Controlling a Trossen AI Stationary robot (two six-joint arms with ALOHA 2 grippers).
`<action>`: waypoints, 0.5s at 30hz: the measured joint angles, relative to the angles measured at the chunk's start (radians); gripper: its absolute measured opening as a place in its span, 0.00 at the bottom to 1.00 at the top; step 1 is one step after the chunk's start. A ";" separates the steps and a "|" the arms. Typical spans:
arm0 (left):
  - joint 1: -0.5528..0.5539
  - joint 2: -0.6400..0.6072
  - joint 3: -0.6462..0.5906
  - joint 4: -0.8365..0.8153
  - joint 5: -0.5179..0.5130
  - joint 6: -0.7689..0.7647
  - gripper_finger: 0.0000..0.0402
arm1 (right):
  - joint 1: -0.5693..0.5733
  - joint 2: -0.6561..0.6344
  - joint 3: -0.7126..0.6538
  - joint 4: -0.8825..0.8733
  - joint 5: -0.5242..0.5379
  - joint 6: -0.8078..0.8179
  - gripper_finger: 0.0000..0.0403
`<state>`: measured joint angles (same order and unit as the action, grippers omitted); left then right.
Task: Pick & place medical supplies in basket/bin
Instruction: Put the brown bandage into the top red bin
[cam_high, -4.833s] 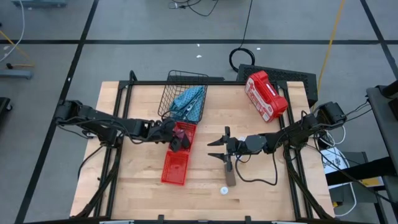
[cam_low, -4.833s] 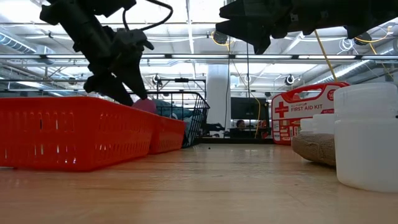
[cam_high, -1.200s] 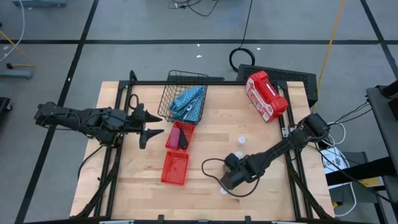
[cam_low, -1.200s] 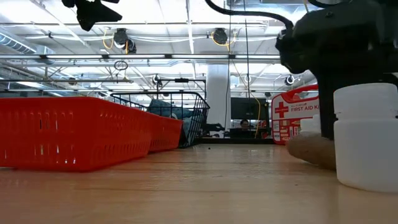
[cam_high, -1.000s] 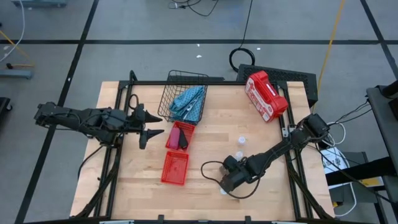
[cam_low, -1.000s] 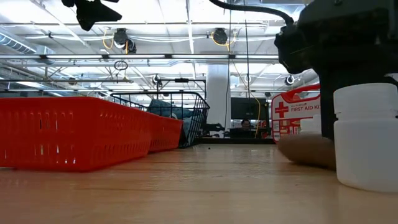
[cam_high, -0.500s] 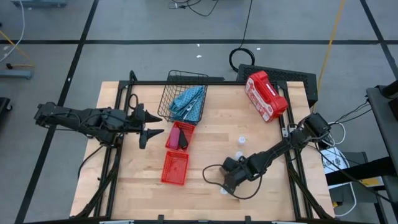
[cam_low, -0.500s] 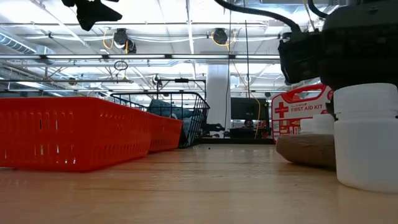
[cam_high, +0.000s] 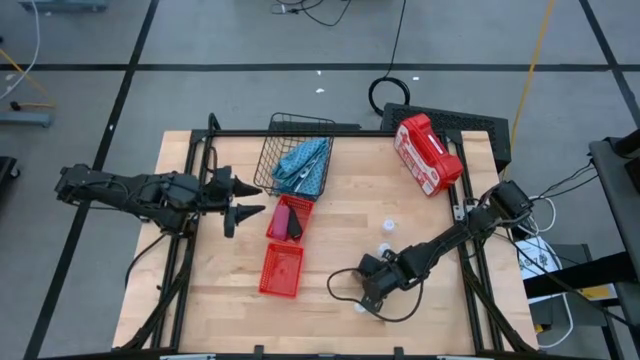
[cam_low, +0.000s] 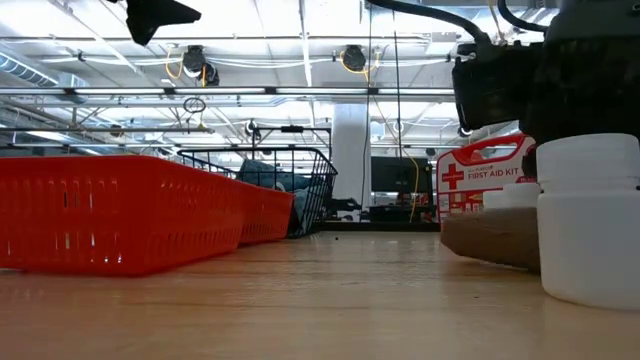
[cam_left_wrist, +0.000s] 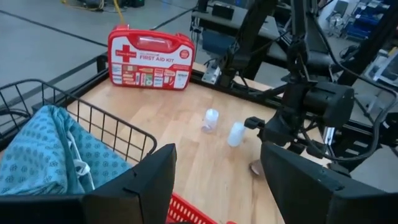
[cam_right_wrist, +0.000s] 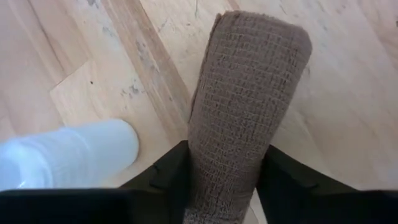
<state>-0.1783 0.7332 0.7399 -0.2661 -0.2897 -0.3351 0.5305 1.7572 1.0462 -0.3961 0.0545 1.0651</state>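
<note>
My right gripper is low over the table's near middle, shut on the brown bandage roll, which also shows in the low view. A white vial lies beside it. My left gripper is open in the air, left of a red bin holding the pink and black rolls. The second red bin sits nearer. The black wire basket holds the light-blue pouch. Two more vials stand on the wood. My right gripper pinches the brown roll between its two fingers, one on each long side, at the end nearest the wrist. The fingers slant down from the table's right side, and the rest of the roll reaches forward past them. Whether the roll is off the wood, I cannot tell.
The red and white first-aid case lies at the table's far right corner. A third vial sits near the near edge, large in the low view. Bare wood lies between the red bins and my right arm.
My right gripper has come down and moved toward the table's near edge, now low with the brown roll between its fingers. The left arm has risen.
</note>
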 joint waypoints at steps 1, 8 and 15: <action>0.000 0.000 0.000 0.006 0.000 0.005 0.60 | -0.002 -0.012 -0.001 -0.005 0.004 -0.005 0.33; 0.000 0.000 0.000 0.027 0.000 0.029 0.60 | -0.007 -0.136 -0.002 -0.001 0.153 -0.094 0.30; 0.000 0.002 0.000 0.037 0.000 0.073 0.60 | -0.007 -0.210 -0.001 0.095 0.446 -0.300 0.30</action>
<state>-0.1787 0.7354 0.7399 -0.2293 -0.2901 -0.2623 0.5236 1.5471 1.0451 -0.3011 0.5001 0.7653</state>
